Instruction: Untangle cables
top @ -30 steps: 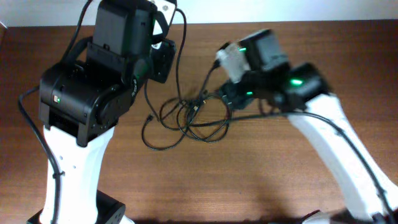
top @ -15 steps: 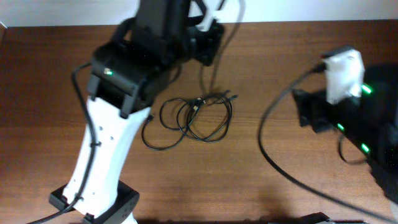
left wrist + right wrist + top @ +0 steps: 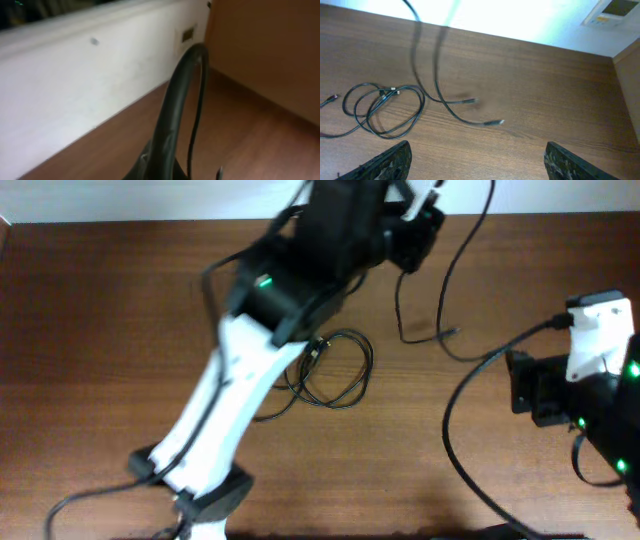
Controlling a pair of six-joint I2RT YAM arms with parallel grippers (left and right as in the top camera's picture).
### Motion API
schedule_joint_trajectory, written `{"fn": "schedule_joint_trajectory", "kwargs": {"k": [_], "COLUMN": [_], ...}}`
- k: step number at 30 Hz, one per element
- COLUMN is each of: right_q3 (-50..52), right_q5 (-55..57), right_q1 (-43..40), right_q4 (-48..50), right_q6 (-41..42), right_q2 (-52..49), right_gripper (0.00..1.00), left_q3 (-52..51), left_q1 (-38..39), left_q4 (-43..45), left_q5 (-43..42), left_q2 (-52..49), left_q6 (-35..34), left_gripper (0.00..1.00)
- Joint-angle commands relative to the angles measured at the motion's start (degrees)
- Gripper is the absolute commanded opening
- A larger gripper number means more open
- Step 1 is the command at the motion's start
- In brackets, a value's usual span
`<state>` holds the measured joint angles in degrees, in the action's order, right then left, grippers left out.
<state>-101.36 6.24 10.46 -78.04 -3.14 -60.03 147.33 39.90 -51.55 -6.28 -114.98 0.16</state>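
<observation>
- The table (image 3: pixel 100 380) is dark brown wood with the grain running along its length, and the near part is bare.
- Off to the right, the right gripper (image 3: pixel 479 159) hangs high over the wood with its fingers spread wide and nothing between them.
- Mid-table lie the coiled cables (image 3: pixel 335 370), a flat bundle of overlapping black loops. Its long axis runs side to side, and one loose tail reaches toward the near left.
- Just beyond, the lifted cable (image 3: pixel 451 110) comes down in two steep strands. Both plug ends rest on the wood beside the coil, with their tips turned toward the right arm's side.
- Above the far edge, the left gripper (image 3: pixel 418 228) is clamped tight on that cable near its middle.
- Behind everything stands a plain white wall (image 3: pixel 75 90).
</observation>
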Motion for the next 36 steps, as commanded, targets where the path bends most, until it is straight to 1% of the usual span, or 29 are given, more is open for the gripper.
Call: {"fn": "schedule_joint_trajectory", "kwargs": {"k": [1,5,9,12,16,18,22,23,24,25,27,31,33,36], "right_q3": [-0.35,-0.35,-0.35,-0.35,-0.35,-0.35,-0.35,-0.35,-0.35,-0.35,-0.35,-0.35,-0.35,-0.35], "right_q5": [0.98,5.66,6.25,6.27,6.27,6.27,6.27,6.25,6.25,6.25,6.25,6.23,6.23,6.23], "right_q1": [-0.46,-0.46,-0.46,-0.46,-0.46,-0.46,-0.46,-0.46,-0.46,-0.46,-0.46,-0.46,-0.46,-0.46], "right_q4": [-0.87,-1.07,-1.09,-1.40,-1.70,-1.95,-2.14,-2.14,-2.14,-2.14,-2.14,-2.12,-2.12,-2.12], "right_q6": [0.68,3.89,4.09,4.09,4.09,4.09,4.09,4.09,4.09,4.09,4.09,4.09,4.09,4.09], "right_q2": [1.53,1.66,1.66,1.68,1.66,1.68,1.84,2.05,2.21,2.43,2.84,3.04,3.04,3.04], "right_gripper": [0.84,0.84,0.84,0.84,0.84,0.84,0.84,0.84,0.84,0.85,0.85,0.85,0.85,0.85], "left_q3": [0.20,0.17,0.17,0.17,0.17,0.17,0.17,0.17,0.17,0.20,0.68,3.30,4.70,5.09], "left_q1": [0.09,0.24,1.70,4.11,7.58,9.73,12.37,12.55,12.57,12.37,11.43,8.07,5.86,3.37], "left_q4": [4.44,8.48,11.34,13.25,16.44,18.80,20.22,20.15,20.02,19.82,19.08,13.11,9.16,4.42], "left_q5": [-7.10,-7.48,-7.56,-7.54,-8.00,-9.94,-9.77,-9.79,-9.70,-9.03,-8.76,-7.82,-4.00,1.25], "left_q2": [-5.11,-8.94,-12.57,-16.09,-21.84,-24.96,-27.82,-28.09,-28.09,-28.06,-27.87,-25.55,-22.84,-18.32], "left_q6": [-1.25,-2.34,-2.38,-2.38,-4.98,-5.33,-5.33,-5.33,-5.33,-5.33,-5.33,-5.33,-5.25,-3.15], "left_gripper": [0.00,0.00,0.00,0.00,0.00,0.00,0.00,0.03,0.26,0.98,0.99,0.99,0.99,0.99]}}
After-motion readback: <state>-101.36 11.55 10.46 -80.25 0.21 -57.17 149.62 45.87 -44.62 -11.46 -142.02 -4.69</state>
